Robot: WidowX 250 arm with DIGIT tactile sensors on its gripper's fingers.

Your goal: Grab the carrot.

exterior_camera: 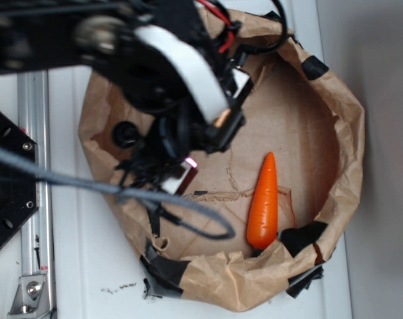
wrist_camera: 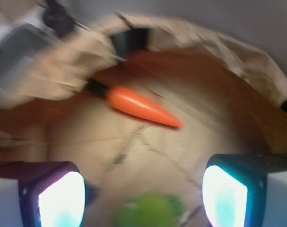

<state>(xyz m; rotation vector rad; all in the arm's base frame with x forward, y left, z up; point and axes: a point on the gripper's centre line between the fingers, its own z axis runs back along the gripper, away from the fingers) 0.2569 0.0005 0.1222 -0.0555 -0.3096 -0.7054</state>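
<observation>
The carrot [exterior_camera: 263,203] is glossy orange and lies on the floor of a rolled-down brown paper bag [exterior_camera: 344,143], tip pointing away, near the bag's right front wall. In the wrist view the carrot [wrist_camera: 141,105] lies ahead of the gripper, green stub to the left, tip to the right. My gripper [exterior_camera: 201,149] hovers over the bag's left half, left of the carrot and apart from it. In the wrist view the gripper [wrist_camera: 143,196] is open, its two lit pads [wrist_camera: 60,198] wide apart with nothing between them.
A fuzzy yellow-green toy [wrist_camera: 150,210] shows blurred below the gripper. The bag's crumpled walls, patched with black tape [exterior_camera: 164,269], ring the floor. A metal rail [exterior_camera: 35,199] and black plate [exterior_camera: 8,193] stand left. A grey cable [exterior_camera: 88,186] crosses in front.
</observation>
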